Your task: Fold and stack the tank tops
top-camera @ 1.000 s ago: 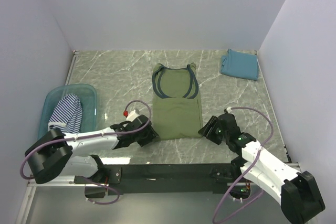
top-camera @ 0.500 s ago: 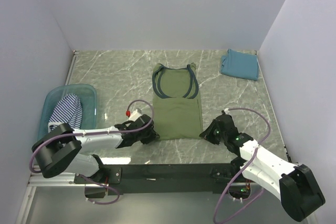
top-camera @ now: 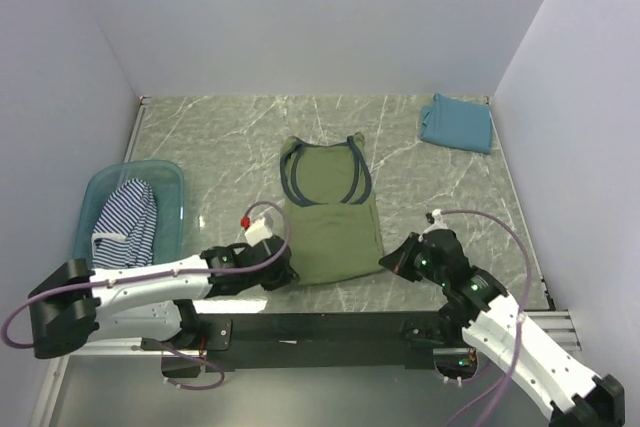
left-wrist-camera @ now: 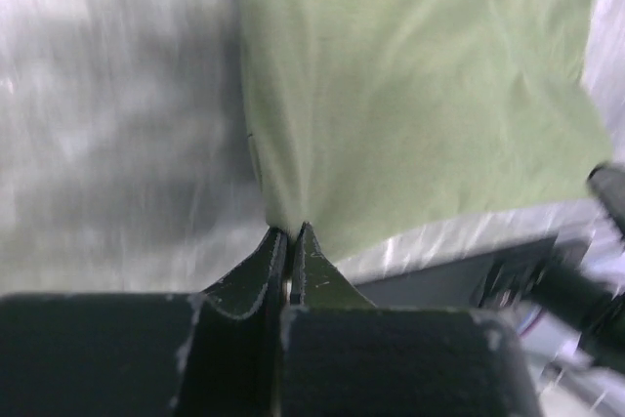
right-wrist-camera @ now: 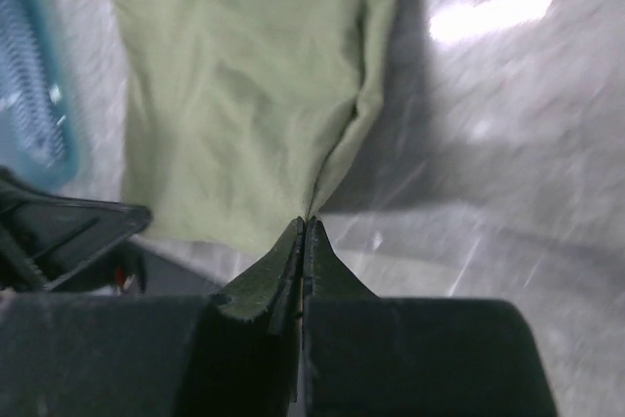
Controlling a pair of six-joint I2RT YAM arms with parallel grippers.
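Observation:
An olive-green tank top (top-camera: pixel 330 212) with dark trim lies flat mid-table, straps pointing to the back. My left gripper (top-camera: pixel 286 274) is shut on its near left hem corner (left-wrist-camera: pixel 283 217). My right gripper (top-camera: pixel 392 262) is shut on the near right hem corner (right-wrist-camera: pixel 327 187). In both wrist views green cloth (left-wrist-camera: pixel 410 95) fans out from the pinched fingertips. A folded teal-blue tank top (top-camera: pixel 456 123) rests at the back right corner. The navy-and-white striped tank top (top-camera: pixel 125 219) is bunched inside the tub.
A translucent teal plastic tub (top-camera: pixel 170 179) stands at the left by the wall. White walls close in the marble table (top-camera: pixel 230 137) on three sides. A black rail (top-camera: pixel 320 327) runs along the near edge between the arm bases.
Both grippers have shut on the olive top's near hem corners. The garment has slid toward the near edge, and its straps sit closer than before.

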